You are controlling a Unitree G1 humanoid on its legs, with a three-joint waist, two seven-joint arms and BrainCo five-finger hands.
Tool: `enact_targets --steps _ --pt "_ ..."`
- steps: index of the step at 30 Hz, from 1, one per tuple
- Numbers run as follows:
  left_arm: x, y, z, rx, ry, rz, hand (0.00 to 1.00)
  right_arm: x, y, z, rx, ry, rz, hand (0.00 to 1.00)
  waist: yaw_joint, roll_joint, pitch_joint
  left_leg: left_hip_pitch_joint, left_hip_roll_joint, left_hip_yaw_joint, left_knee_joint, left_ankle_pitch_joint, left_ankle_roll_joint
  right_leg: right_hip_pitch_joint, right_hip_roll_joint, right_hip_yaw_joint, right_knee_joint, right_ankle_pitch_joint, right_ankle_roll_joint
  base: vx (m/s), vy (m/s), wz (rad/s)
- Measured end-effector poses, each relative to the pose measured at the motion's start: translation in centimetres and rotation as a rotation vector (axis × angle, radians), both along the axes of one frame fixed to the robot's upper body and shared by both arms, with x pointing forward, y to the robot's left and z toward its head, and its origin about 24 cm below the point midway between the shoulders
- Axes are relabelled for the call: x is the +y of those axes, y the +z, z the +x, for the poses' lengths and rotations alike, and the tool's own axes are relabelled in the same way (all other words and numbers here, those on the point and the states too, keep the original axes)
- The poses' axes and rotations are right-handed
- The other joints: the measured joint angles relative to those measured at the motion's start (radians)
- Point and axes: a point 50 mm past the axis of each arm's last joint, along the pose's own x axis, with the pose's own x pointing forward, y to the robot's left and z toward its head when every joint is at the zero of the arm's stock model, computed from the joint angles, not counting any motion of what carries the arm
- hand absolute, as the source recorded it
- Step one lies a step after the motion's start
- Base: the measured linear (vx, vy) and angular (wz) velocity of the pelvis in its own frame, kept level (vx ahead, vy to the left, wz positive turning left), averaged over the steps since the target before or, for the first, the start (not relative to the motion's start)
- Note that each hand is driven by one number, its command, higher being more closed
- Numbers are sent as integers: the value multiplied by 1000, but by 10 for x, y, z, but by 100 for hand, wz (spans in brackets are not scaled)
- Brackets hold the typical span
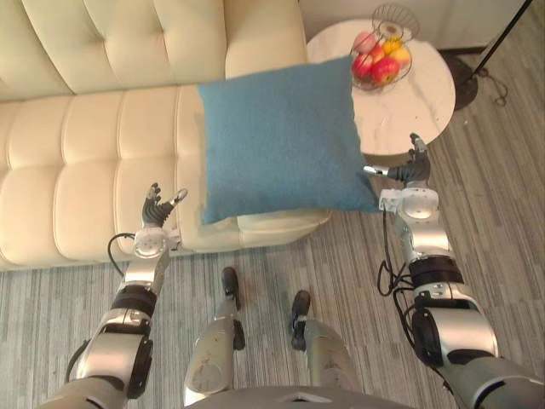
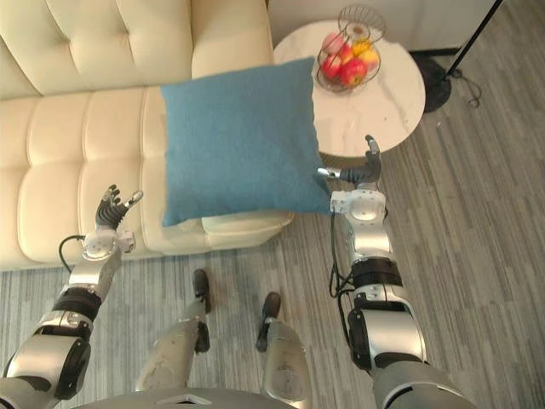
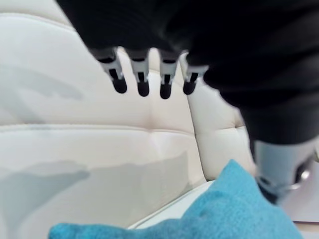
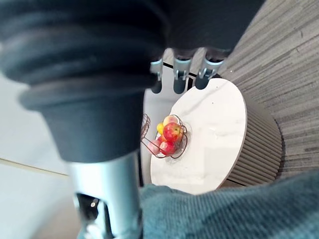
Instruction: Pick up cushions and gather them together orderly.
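Blue cushion (image 1: 281, 141) lies on R end of sofa (image 1: 85, 170), near edge overhanging seat front, beside round table (image 1: 417, 111) w/ fruit basket (image 1: 381, 58). R hand (image 1: 415, 169) at cushion's near R corner: fingers straight, thumb out toward cloth, no grip. L hand (image 1: 155, 209) just off near L corner: fingers spread, empty.

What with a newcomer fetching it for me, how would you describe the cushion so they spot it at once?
Find the long cream tufted sofa. At its end beside the round white side table with the fruit basket is a square cushion overhanging the seat's front edge. It is the one teal-blue thing among pale upholstery.
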Motion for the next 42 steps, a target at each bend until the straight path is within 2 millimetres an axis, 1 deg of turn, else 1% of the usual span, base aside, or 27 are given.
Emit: enact_targets --steps 1,3,6,8,12,17,19,20,22,23,27,29,31,34,37,42 --pt "-1 3 2 -6 -7 5 0 1 3 3 -6 3 10 0 0 -1 7 -4 0 0 0 2 -2 -8 -2 1 9 -1 -1 -105 -29 3" --pt "-7 16 11 -41 -25 10 0 5 17 9 -42 1 40 0 2 -1 25 -33 -2 0 1 16 -6 -53 -11 0 50 -9 -5 -82 -43 5" --pt "-10 23 17 -59 -35 0 0 5 22 13 -51 -3 63 0 1 -2 37 -49 -9 -2 4 25 -5 -87 -23 0 92 -24 -6 -57 -47 7" --pt "-17 34 24 -86 -59 0 0 7 30 15 -73 -4 77 0 0 -2 56 -68 -15 -2 5 34 -8 -123 -36 2 133 -37 -10 -47 -61 6" --pt "-30 54 35 -137 -106 17 0 15 41 20 -94 24 78 0 -4 -1 90 -91 -14 0 4 38 -9 -157 -41 1 158 -40 -15 -43 -51 3" --pt "-54 78 47 -198 -179 34 0 25 55 28 -110 54 77 0 -13 -2 91 -140 -14 19 0 38 -9 -214 -49 2 174 -40 -15 -18 -23 1" --pt "-60 83 49 -212 -194 34 0 31 60 30 -119 71 66 0 -16 -2 91 -149 -13 28 0 48 -8 -226 -50 4 177 -40 -15 18 -14 -6" --pt "-67 88 51 -224 -219 45 0 37 63 31 -121 88 50 100 -16 -2 92 -157 -14 31 0 49 -8 -236 -50 9 178 -40 -15 32 -14 -6" --pt "-72 94 53 -237 -236 55 0 41 68 33 -129 101 40 100 -17 -2 92 -165 -14 32 0 50 -7 -246 -50 9 178 -40 -15 17 -6 -2" --pt "-77 98 55 -248 -249 58 100 44 74 34 -140 109 35 100 -18 -2 93 -173 -14 33 0 50 -6 -254 -50 9 178 -40 -15 30 -13 -2" --pt "-90 109 57 -277 -267 50 100 55 87 36 -170 143 1 100 -20 -1 105 -187 -13 41 0 43 -2 -264 -50 8 174 -40 -15 8 -4 0" --pt "-91 111 58 -285 -262 51 100 58 92 35 -189 153 -4 100 -18 -1 105 -196 -11 51 0 43 -2 -274 -51 8 173 -38 -14 0 0 0" --pt "-92 116 59 -294 -262 53 100 69 101 33 -224 189 -37 100 -20 -2 107 -211 -11 56 0 43 -2 -286 -52 7 167 -35 -12 15 6 -1" --pt "-96 121 61 -300 -265 56 100 74 109 30 -262 207 -44 100 -21 -2 108 -220 -10 57 0 43 -3 -288 -51 2 156 -31 -10 51 22 2" --pt "-97 130 62 -320 -249 60 100 78 122 25 -321 225 -50 100 -21 -2 108 -226 -10 67 0 42 -3 -290 -51 1 144 -26 -7 72 29 0" --pt "-94 141 63 -360 -228 65 100 83 131 19 -383 242 -49 100 -20 -3 109 -228 -9 72 6 42 -3 -290 -51 1 141 -27 -7 68 17 -1"
